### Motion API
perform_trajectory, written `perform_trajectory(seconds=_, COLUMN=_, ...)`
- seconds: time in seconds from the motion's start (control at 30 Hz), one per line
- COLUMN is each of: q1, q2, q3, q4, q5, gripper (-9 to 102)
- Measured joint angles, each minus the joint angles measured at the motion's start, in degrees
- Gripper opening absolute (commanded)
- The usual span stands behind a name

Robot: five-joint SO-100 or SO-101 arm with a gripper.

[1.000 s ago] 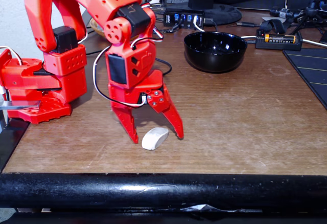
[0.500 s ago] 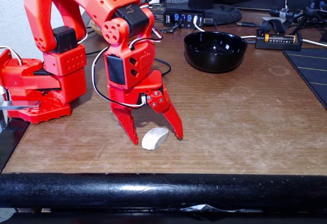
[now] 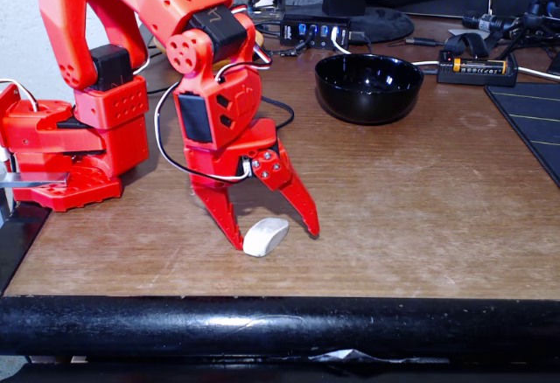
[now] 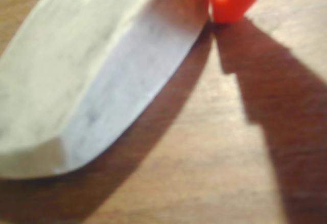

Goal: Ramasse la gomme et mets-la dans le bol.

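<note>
Gomme lies flat on the table, between the spread jaws of our gripper; we should centre it before closing, then carry it to the black bowl.

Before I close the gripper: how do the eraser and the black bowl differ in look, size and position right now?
The eraser is off-white and matte; the bowl is glossy black. The eraser is a low, rounded oblong, far smaller than the deep round bowl. The eraser lies between the open gripper fingers near the front edge; the bowl stands apart, farther back. Both rest on the wooden table.
</note>
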Motion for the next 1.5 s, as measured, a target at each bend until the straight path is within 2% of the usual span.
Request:
perform_trajectory(seconds=0.37, q1=0.00, q2=0.79, q3=-0.09, q4=0.62, q5=0.00, gripper=31)
perform_trajectory(seconds=0.63, q1=-0.09, q2=0.79, q3=-0.18, q4=6.86, q5=-0.88, gripper=31)
perform_trajectory(seconds=1.5, q1=0.79, q2=1.85, q3=1.58, q4=6.68, q5=-2.55, gripper=30)
